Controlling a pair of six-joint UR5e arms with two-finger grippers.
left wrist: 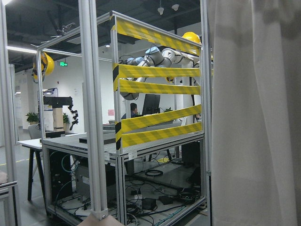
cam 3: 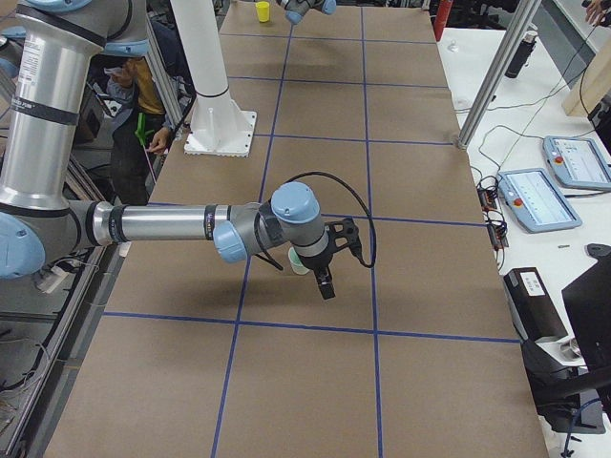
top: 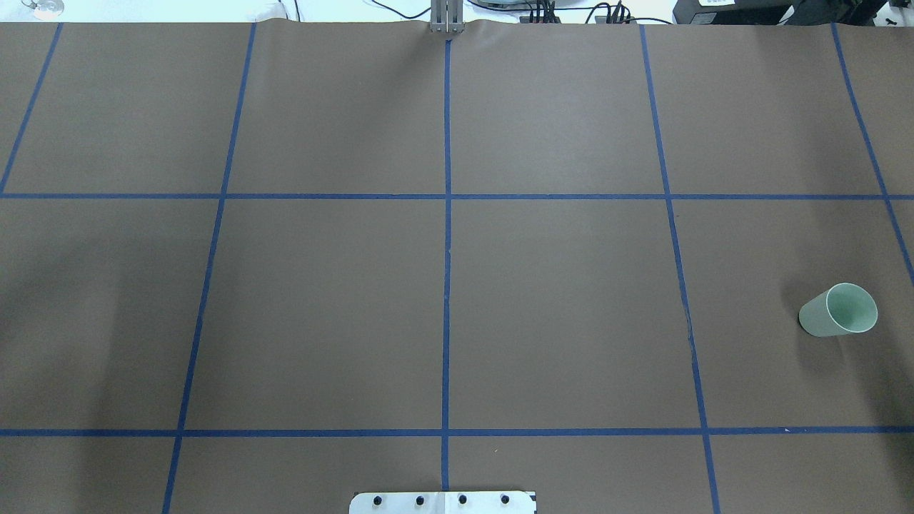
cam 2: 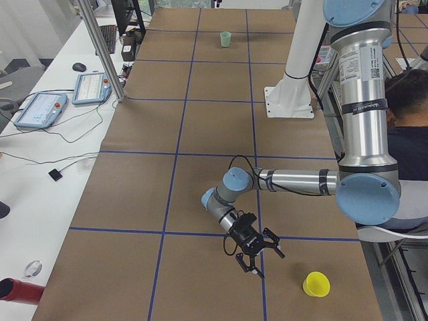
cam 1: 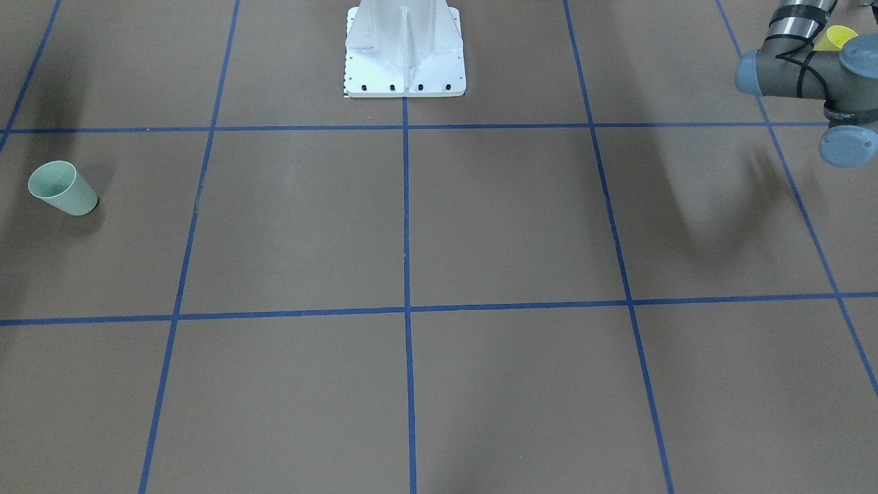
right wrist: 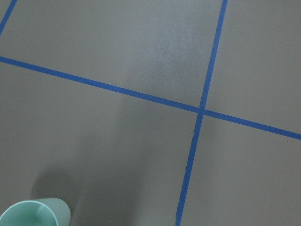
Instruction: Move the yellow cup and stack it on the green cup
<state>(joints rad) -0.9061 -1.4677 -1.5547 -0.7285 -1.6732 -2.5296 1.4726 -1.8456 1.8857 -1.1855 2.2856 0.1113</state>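
Big brown paper-covered counter [top: 557, 285] with a grid of blue tape lines [top: 447, 285], and both arms are out at opposite ends.

The silver-and-grey left arm [cam 2: 294, 180] reaches low and level along the counter, hand pointing out sideways. The right arm [cam 3: 162, 224] stretches out level too, its wrist turned toward the surface.

The black left hand [cam 2: 266, 261] hangs just above the counter, near the yellow cup but apart from it. Only the left-end camera catches it, and it is open and empty. The right hand [cam 3: 326, 289] points down just beside the green cup. Only the right-end camera catches that one, and it is open too.

The small pale mint-green plastic tumbler [top: 839, 310] stands upright at the robot's right end. The overhead view looks straight into it, and it holds nothing. The right wrist camera clips just its rim in the bottom-left corner.

The small bright yellow plastic tumbler [cam 2: 316, 284] sits at the far left end, close to the robot's edge. The front-facing camera shows only a sliver of it behind the left arm's wrist. There is nothing inside.
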